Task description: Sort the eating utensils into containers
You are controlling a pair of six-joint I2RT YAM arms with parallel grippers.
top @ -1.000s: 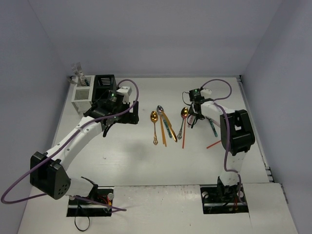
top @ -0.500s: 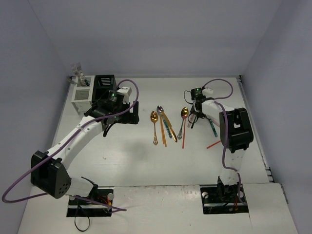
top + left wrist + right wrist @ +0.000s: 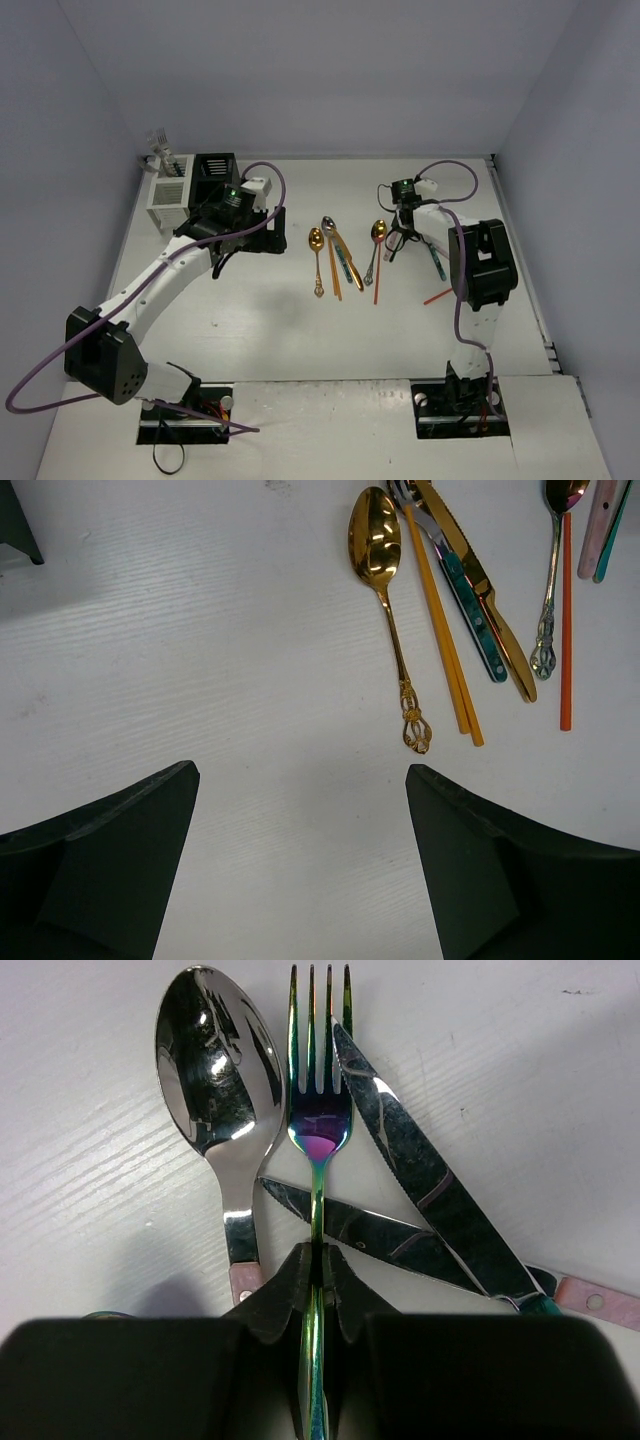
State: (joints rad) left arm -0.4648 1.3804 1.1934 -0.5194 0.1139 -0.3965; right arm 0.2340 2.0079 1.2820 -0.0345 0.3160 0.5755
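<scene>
Far right, right gripper (image 3: pixel 320 1265): your jaws are pinched tight on the rainbow fork (image 3: pixel 318 1130) by its handle.
Fork's neighbours: silver spoon (image 3: pixel 215 1070) just beside it, two knives (image 3: pixel 425 1190) on its other side, one crossing its neck.
Left gripper (image 3: pixel 300 780): jaws wide apart, holding nothing, over the bare table (image 3: pixel 200 630) near the gold spoon (image 3: pixel 375 540).
Containers: white caddy (image 3: pixel 168 200) and black caddy (image 3: pixel 212 170) side by side, far left.
</scene>
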